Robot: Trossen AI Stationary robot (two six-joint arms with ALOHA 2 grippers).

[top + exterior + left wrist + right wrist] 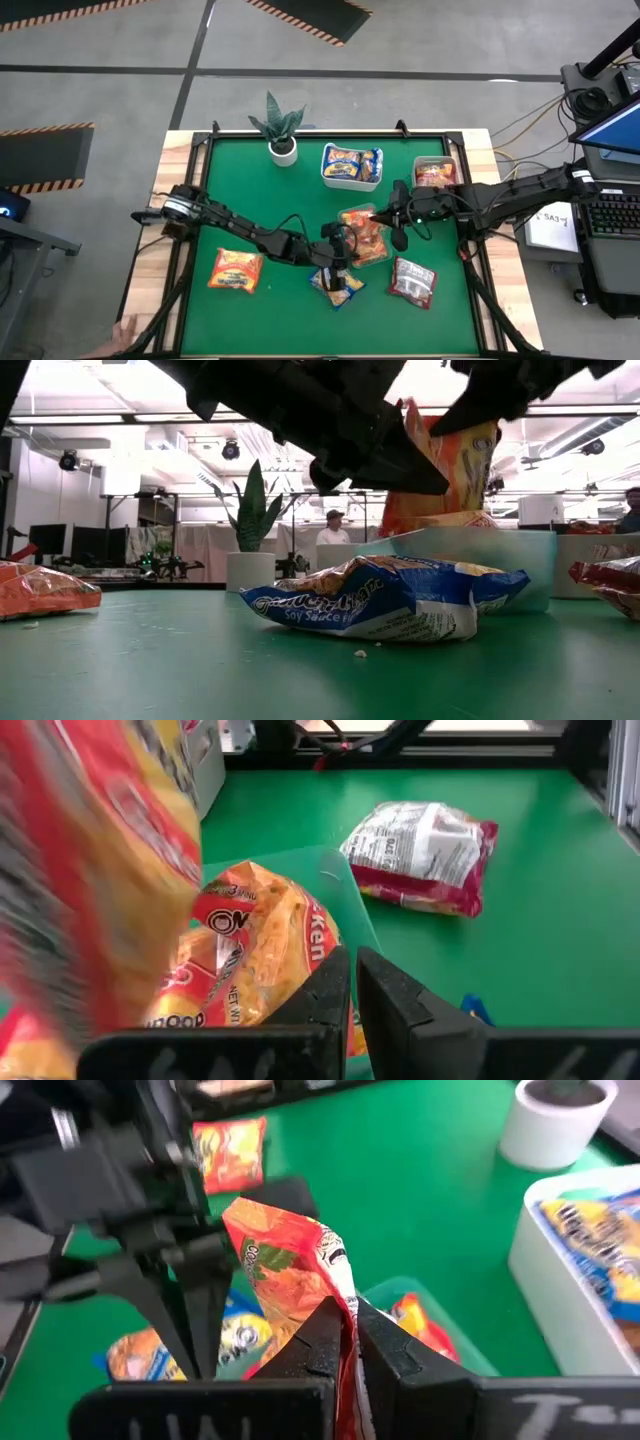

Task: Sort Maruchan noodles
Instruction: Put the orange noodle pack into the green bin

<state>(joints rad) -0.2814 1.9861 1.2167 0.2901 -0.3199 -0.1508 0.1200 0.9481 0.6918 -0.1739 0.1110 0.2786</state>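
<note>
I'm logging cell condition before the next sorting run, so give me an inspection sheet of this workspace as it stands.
Surface: green mat in a black frame on a wooden table.
Job's things: orange packet loose at left; yellow-and-blue packet loose at centre front; red-and-silver packet loose at right; more orange packets in the clear tray; yellow-and-blue ones in the white tub; red ones in the grey bin.
Clutter: potted plant; crumb on the mat.
Grippers: right gripper shut on an orange packet above the tray; left gripper shut, empty, beside it.
Cables: run along both arms.
Surroundings: laptop; a person beyond the table.
</note>
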